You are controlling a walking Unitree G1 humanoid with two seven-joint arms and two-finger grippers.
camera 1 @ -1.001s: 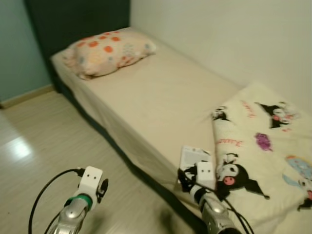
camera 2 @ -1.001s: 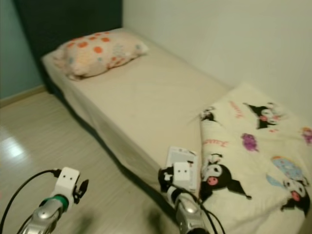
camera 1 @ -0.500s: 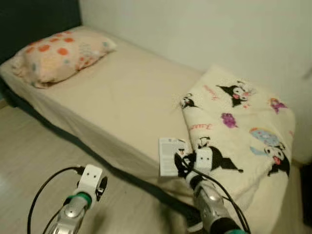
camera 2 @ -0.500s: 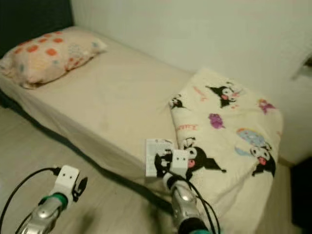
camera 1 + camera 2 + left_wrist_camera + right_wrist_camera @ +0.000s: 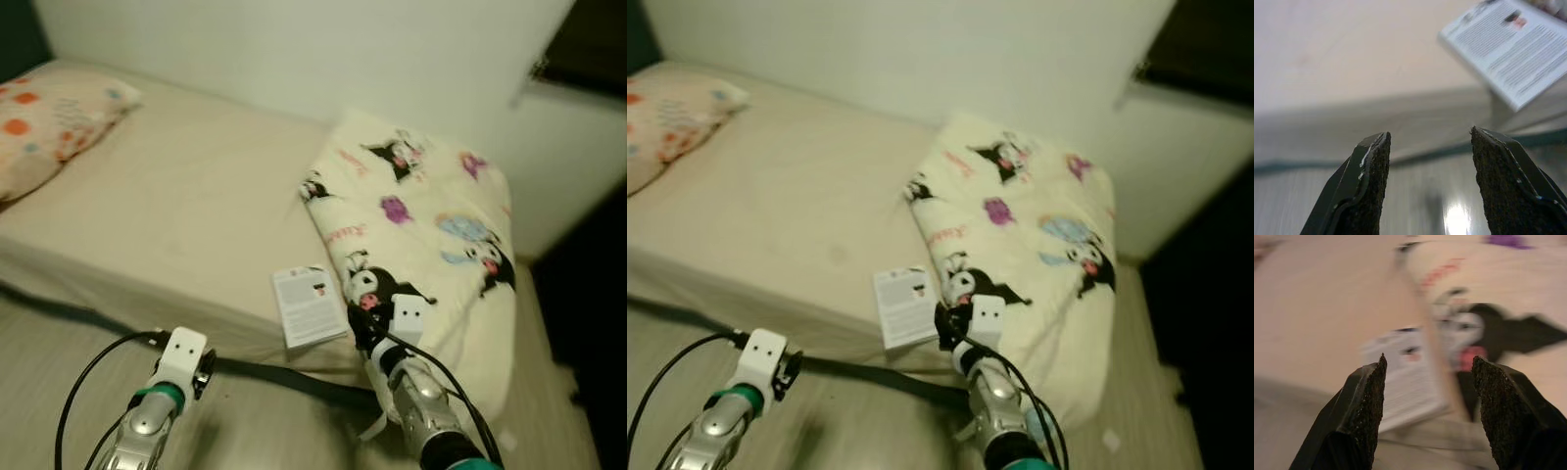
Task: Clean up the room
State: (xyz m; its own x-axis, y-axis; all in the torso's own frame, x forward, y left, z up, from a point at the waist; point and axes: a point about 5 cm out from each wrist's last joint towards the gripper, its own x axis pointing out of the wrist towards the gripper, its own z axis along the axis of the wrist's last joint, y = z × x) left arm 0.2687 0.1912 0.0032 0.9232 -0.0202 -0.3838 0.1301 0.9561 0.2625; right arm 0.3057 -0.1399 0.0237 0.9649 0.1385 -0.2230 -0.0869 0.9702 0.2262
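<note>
Booklet (image 5: 311, 305) flat on the bed (image 5: 176, 225), right at the near edge, one corner hanging a little past the sheet. Long axis running roughly 11 to 5 o'clock in the head views, print side up. Touching, or all but touching, the folded blanket (image 5: 421, 215) at its 3 o'clock side; pillow (image 5: 49, 127) well apart, off toward 10 o'clock.

Right pincer (image 5: 364, 345) nearer by a clear margin: just beside the booklet, which sits at about 9 o'clock from its tips. Fingers (image 5: 1364, 396) spread wide, nothing between them; in the right wrist view, blurred, the booklet framed in the gap with the black cartoon figure on the blanket beside it.

Left pincer (image 5: 206, 370) lower and out over the floor (image 5: 59, 382), booklet at about 2 o'clock from it and farther off. Also wide apart and holding nothing, seen plainly in the left wrist view (image 5: 1425, 181), with the bed's edge ahead and the booklet off toward one upper corner.

Likely the next piece of tidying: the booklet, taken by the right arm. Best approached across the short axis, at the overhanging corner, since the rest lies flush on the sheet and offers no edge to get under. Risk of catching blanket instead.
</note>
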